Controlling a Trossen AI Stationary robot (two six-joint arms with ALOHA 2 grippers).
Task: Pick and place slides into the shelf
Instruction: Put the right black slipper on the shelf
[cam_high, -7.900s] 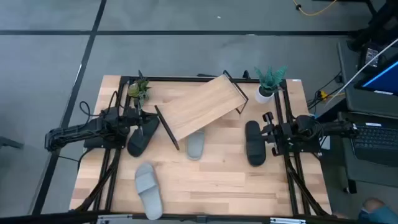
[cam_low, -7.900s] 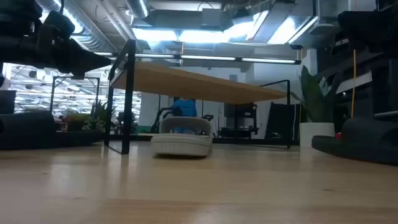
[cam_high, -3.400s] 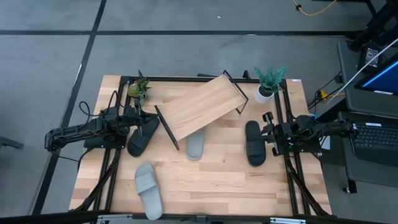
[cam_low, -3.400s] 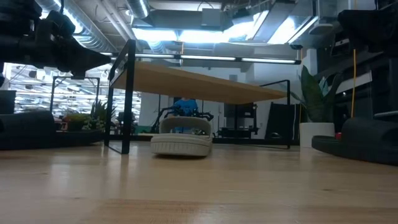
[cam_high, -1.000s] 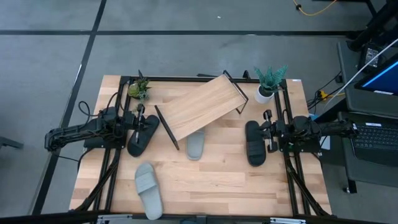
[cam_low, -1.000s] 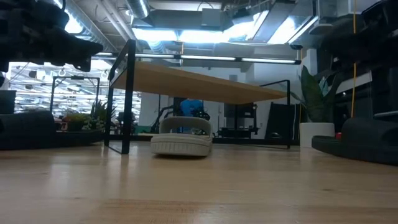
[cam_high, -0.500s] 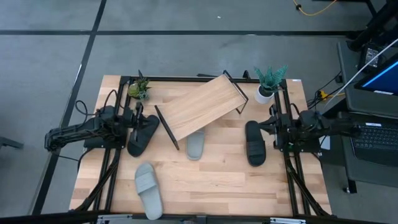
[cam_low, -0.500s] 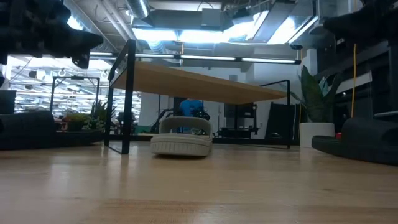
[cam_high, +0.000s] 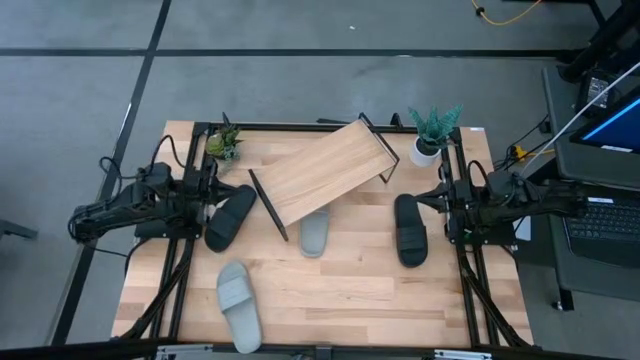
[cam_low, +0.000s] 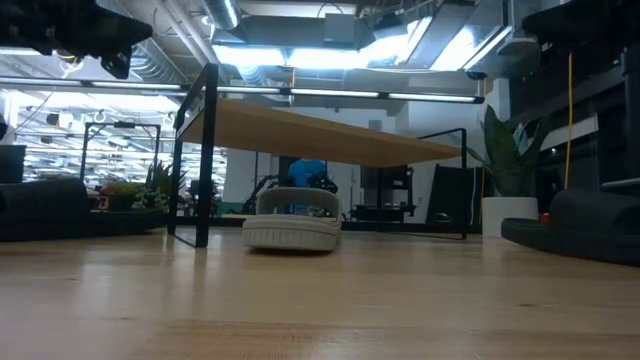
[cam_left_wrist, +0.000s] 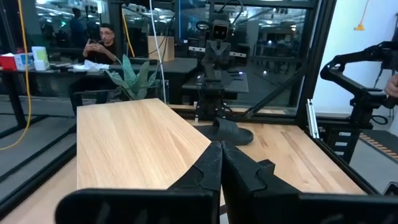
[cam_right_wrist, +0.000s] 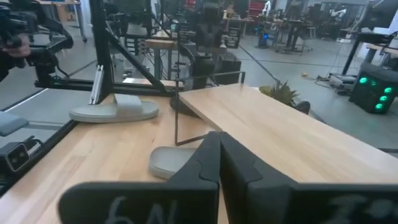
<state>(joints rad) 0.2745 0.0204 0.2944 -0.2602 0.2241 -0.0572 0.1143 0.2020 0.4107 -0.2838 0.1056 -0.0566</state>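
While both arms hang back at the desk's (cam_high: 330, 290) side edges, your left hand (cam_high: 207, 186) has its fingers pressed together with nothing between them, as its wrist camera shows (cam_left_wrist: 219, 163). Your right hand (cam_high: 441, 205) is the same: fingers closed tip to tip (cam_right_wrist: 214, 152), holding nothing.

Just in front of your left hand lies one black slide (cam_high: 231, 216), angled on the desk, close to the fingertips but not gripped. Beyond that slide stands the shelf (cam_high: 322, 170), its wood board tilted on a black wire frame and turned at a slant across the middle of the desk. From the low camera you see the board (cam_low: 320, 133) raised on its frame.

Just in front of your right hand lies the second black slide (cam_high: 408, 229), lengthwise on the desk, near the fingertips and apart from the shelf. Between the two hands, one grey slide (cam_high: 314, 231) sits partly under the lower edge of the shelf; the low camera shows it (cam_low: 293, 222) resting on the desk beneath the board. The other grey slide (cam_high: 239, 304) lies well apart from both hands, near the front edge on your left hand's side.

Two small potted plants (cam_high: 223, 143) (cam_high: 432, 130) stand at the far corners.
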